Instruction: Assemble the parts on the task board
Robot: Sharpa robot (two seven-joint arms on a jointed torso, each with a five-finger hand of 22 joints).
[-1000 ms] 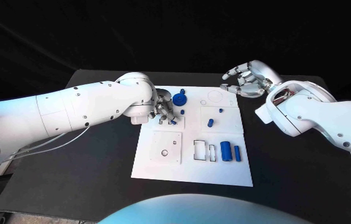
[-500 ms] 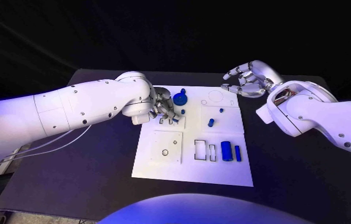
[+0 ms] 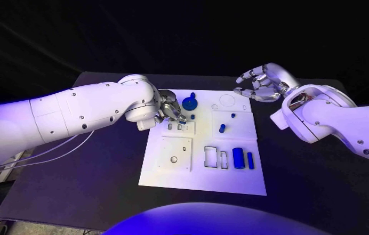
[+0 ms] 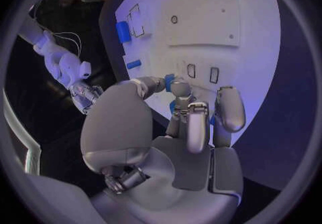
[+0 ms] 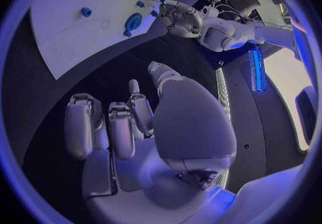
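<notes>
The white board lies in the middle of the black table. Small blue pieces sit on it. The left hand is over the board's far left part, fingers bent close to a small blue piece; I cannot tell if it holds it. The right hand hangs past the board's far right corner, fingers curled and holding nothing.

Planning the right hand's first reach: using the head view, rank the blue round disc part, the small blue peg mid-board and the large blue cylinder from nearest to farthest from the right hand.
1. Small blue peg, mid-board.
2. Blue round disc part, at the board's far edge, across from the right hand.
3. Large blue cylinder, near edge, farthest.
</notes>
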